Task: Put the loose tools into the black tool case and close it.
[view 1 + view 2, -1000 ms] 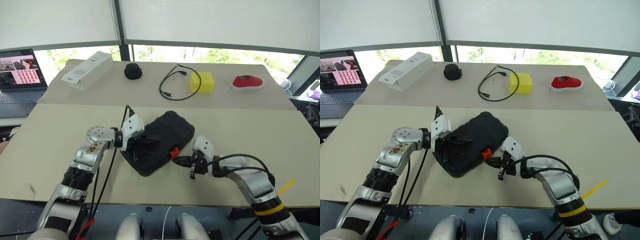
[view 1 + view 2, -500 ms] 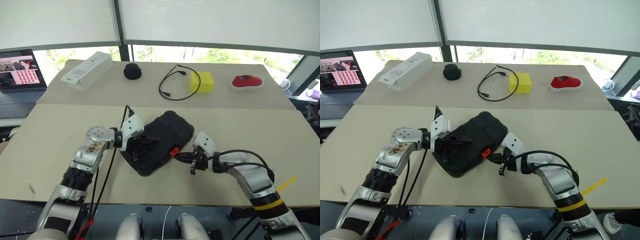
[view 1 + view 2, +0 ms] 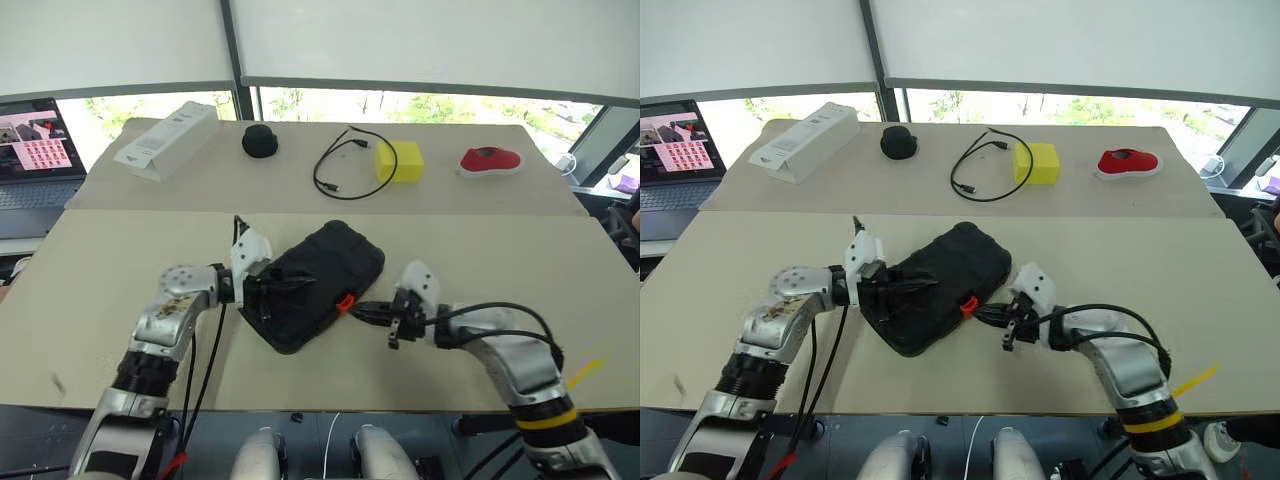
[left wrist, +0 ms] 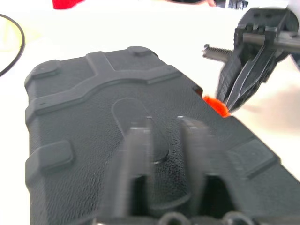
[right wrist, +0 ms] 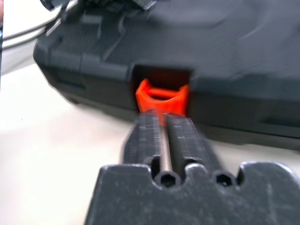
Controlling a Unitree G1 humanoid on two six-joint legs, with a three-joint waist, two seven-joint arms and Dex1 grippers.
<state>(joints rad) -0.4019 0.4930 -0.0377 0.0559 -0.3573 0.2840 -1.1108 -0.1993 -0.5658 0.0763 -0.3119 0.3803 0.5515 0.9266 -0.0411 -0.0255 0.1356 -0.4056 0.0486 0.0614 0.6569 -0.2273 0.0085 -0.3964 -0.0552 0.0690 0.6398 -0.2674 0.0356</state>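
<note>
The black tool case (image 3: 320, 275) lies closed and slantwise on the near table, its orange latch (image 3: 346, 301) facing my right side. My left gripper (image 3: 284, 284) reaches over the case's near left end, and its fingers (image 4: 136, 154) stand open above the ribbed lid. My right gripper (image 3: 363, 312) points at the latch (image 5: 161, 96) with its tips right up against it. Its fingers (image 5: 149, 136) are open only by a thin slit and hold nothing. The loose tools are out of view.
On the far table lie a long white box (image 3: 168, 139), a round black object (image 3: 260, 142), a looped black cable (image 3: 345, 165), a yellow block (image 3: 399, 161) and a red object (image 3: 491, 160). A laptop (image 3: 35, 150) stands far left. The table's front edge runs just below my arms.
My left gripper's fingers have parted over the lid and the hand has drawn slightly left. My right gripper has lifted a little and opened a crack at the latch.
</note>
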